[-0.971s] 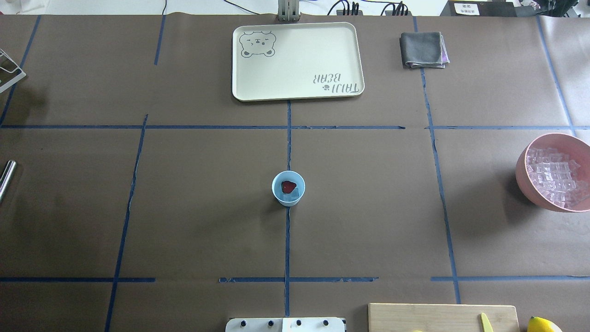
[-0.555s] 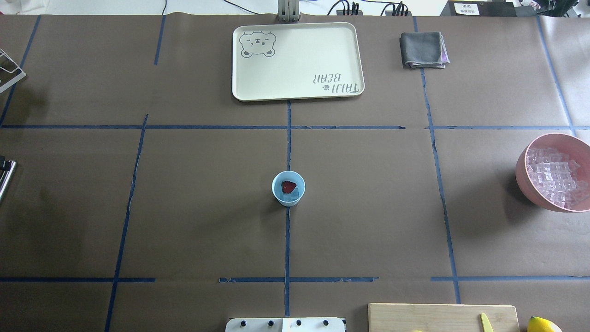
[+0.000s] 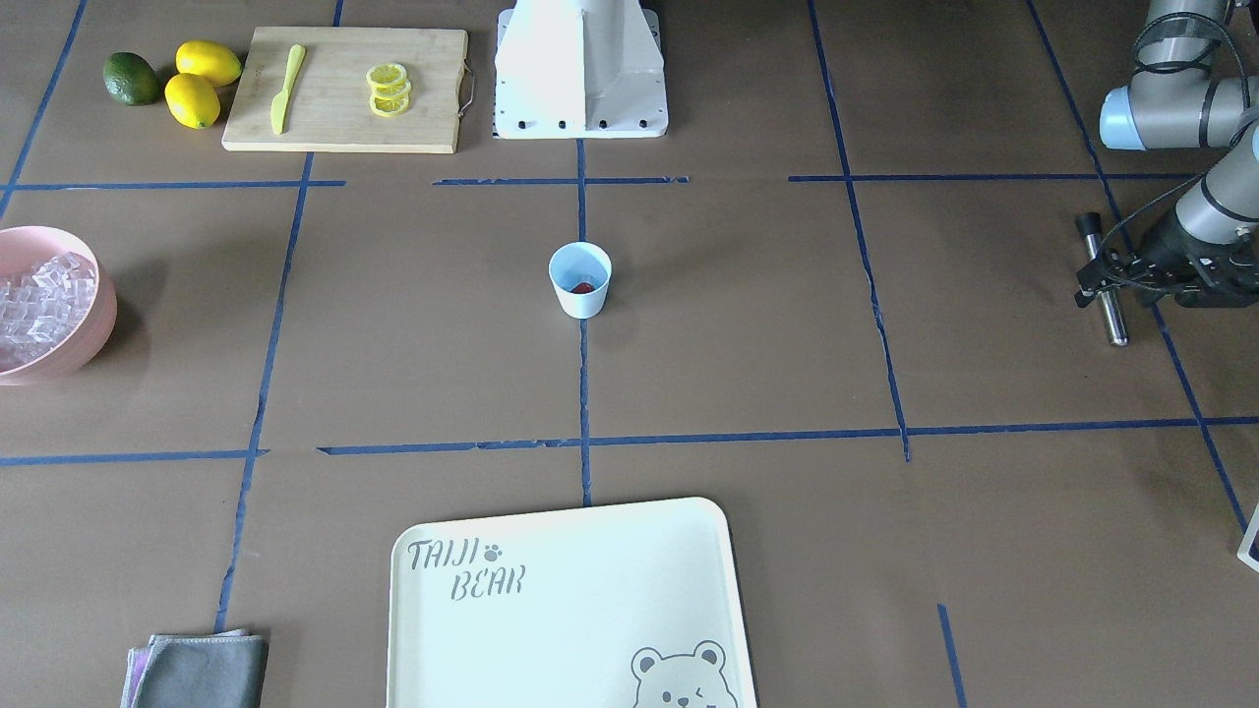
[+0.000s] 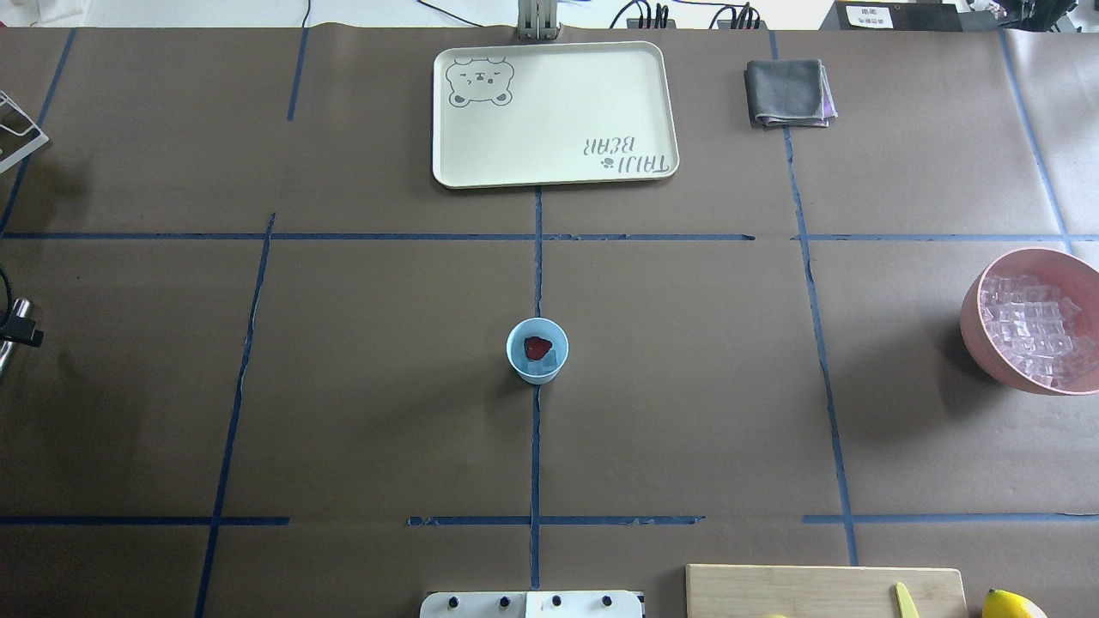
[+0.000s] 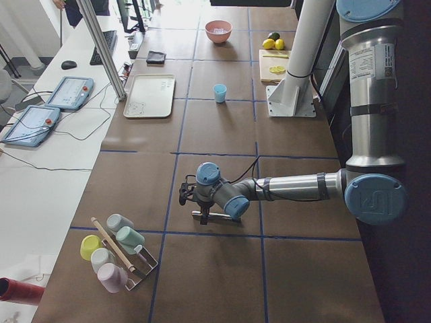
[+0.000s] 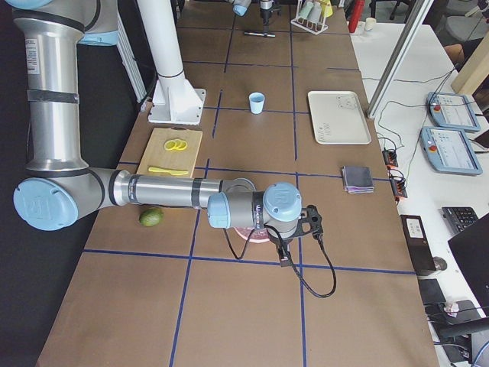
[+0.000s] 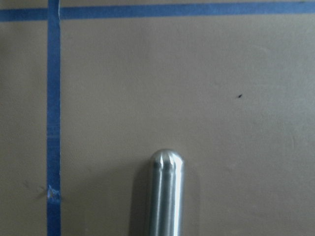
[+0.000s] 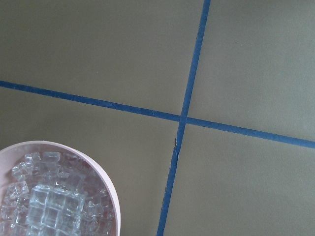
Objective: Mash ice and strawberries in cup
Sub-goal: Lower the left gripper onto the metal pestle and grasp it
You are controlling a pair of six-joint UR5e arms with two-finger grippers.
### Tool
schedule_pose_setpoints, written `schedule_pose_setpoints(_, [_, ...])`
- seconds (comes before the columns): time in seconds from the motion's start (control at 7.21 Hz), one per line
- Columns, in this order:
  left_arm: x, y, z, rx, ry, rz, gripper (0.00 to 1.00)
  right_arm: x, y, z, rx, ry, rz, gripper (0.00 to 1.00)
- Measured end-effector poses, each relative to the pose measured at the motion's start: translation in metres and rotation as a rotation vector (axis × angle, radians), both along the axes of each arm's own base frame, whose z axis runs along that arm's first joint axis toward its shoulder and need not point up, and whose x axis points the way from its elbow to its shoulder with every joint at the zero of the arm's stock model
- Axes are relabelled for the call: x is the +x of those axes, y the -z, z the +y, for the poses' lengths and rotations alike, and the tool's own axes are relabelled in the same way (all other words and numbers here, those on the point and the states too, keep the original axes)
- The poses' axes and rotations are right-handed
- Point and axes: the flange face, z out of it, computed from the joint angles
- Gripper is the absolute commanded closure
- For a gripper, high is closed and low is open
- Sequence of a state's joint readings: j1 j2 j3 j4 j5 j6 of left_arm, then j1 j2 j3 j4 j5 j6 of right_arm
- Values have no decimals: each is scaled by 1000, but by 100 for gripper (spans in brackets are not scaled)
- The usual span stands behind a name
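Observation:
The light blue cup (image 4: 537, 350) stands upright at the table's centre, also seen in the front view (image 3: 580, 280). A red strawberry (image 4: 537, 346) lies in it on a piece of ice (image 4: 550, 361). More ice (image 4: 1035, 324) fills the pink bowl (image 4: 974, 330) at the right edge. At the far left my left gripper (image 3: 1099, 278) hangs over a metal rod (image 3: 1109, 313) lying on the table, its fingers apart on either side of it. The left wrist view shows the rod's rounded end (image 7: 166, 191). My right gripper (image 6: 280, 241) hovers beside the bowl; whether it is open I cannot tell.
A cream bear tray (image 4: 558, 112) and a folded grey cloth (image 4: 788, 93) lie at the far side. Near the robot's base (image 3: 580, 69) is a cutting board (image 3: 334, 118) with lemon slices (image 3: 389, 90) and a yellow knife (image 3: 283, 88), lemons (image 3: 202, 84) beside it. A cup rack (image 5: 118, 252) stands at the left end.
My left gripper has come down over the metal rod. The rod, the cup and the bowl stay where they were.

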State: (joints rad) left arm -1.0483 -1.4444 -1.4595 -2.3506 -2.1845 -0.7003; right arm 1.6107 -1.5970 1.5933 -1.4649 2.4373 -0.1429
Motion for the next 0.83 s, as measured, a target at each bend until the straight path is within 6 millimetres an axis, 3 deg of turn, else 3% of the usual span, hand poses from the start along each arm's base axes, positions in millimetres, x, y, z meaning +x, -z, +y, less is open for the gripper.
schedule_pose_setpoints(0.14, [0, -4, 1, -5, -3, -4, 4, 0, 0, 0, -1, 0, 0, 1])
schedule_pose_setpoints(0.28, [0, -7, 2, -10, -4, -7, 27, 0, 0, 0, -1, 0, 0, 1])
schedule_pose_setpoints(0.42, [0, -10, 3, -15, -3, -10, 63, 0, 0, 0, -1, 0, 0, 1])
schedule_pose_setpoints(0.55, [0, -11, 3, -17, -3, -12, 86, 0, 0, 0, -1, -1, 0, 1])
schedule_pose_setpoints(0.69, [-1, -12, 4, -17, -4, -14, 99, 0, 0, 0, -1, -1, 0, 1])
schedule_pose_setpoints(0.83, [-1, -12, 5, -17, -5, -15, 100, 0, 0, 0, -1, -1, 0, 1])
